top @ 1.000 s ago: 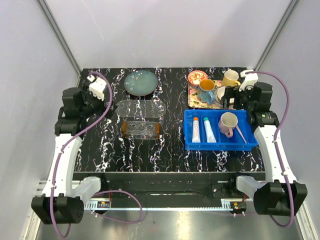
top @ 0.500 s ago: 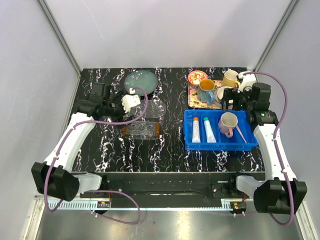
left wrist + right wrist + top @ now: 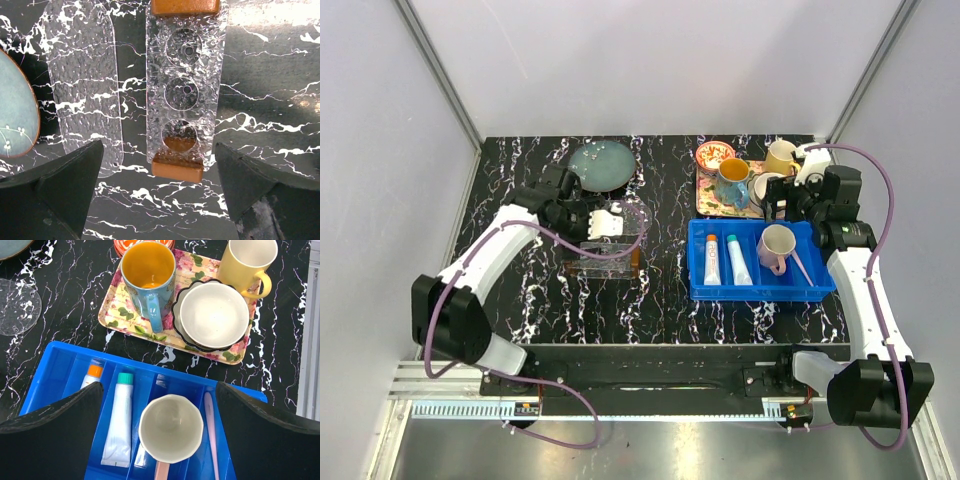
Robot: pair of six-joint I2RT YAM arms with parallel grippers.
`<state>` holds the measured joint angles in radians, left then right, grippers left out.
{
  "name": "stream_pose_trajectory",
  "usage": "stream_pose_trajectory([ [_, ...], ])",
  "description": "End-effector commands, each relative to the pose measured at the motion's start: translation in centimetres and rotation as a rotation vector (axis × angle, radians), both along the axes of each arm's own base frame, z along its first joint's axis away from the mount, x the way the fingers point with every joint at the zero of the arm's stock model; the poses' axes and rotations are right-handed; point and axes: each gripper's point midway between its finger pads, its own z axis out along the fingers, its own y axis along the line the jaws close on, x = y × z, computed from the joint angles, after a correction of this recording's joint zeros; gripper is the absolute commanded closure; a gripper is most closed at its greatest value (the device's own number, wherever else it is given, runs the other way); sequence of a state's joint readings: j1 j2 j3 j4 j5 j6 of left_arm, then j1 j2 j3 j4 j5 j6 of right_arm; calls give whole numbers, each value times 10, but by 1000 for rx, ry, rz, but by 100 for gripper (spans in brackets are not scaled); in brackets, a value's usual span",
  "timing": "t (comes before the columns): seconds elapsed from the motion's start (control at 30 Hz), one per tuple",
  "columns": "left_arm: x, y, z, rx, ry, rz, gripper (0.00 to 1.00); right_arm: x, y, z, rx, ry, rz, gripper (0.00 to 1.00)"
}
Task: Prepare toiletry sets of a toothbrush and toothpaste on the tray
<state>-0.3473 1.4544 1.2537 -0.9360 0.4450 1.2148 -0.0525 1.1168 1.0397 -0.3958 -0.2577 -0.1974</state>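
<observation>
Clear dimpled plastic forms the tray (image 3: 85, 85), a flat oblong with rounded ends lying on the black marbled desk (image 3: 270, 75); just beside it stands a clear holed rack (image 3: 184, 90) with brown end blocks; nothing rests on either yet. The left tool (image 3: 157, 162) hovers above them, its dark fingers spread wide with nothing between them.

Well apart, on the right side of the desk, a blue bin (image 3: 55, 370) holds the set items; the right tool (image 3: 159, 405) hangs over it, fingers likewise wide apart and empty. The toothbrush (image 3: 210, 430), a slim pale-pink stick, lies in the bin's rightmost compartment, just beside a pink mug (image 3: 171, 428). Two white tubes of toothpaste lie in separate compartments on the left, caps pointing away from the arms; one has an orange cap (image 3: 91, 377), the other a teal cap (image 3: 119, 425).

The toothbrush looks light, stiff and smooth, so it may roll or slip; pinching across the handle near its middle seems best, though the mug and bin wall crowd it. The tubes look light and soft; a gentle hold across the mid-body, or nearer the firmer cap end, should avoid squeezing them. The tray itself looks light enough to slide if nudged.
</observation>
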Motion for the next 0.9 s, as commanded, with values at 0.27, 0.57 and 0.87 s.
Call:
stream_pose_trajectory([
  [0.27,17,-14,-16,81,58,-121,1,2,8,23,-6,-64,54,0],
  [0.57,7,-18,-38,77,157,-114,1,4,10,17,-4,-47,69,0],
  [0.87,9,-20,-55,81,161,-85,1,3,13,15,0,-42,91,0],
])
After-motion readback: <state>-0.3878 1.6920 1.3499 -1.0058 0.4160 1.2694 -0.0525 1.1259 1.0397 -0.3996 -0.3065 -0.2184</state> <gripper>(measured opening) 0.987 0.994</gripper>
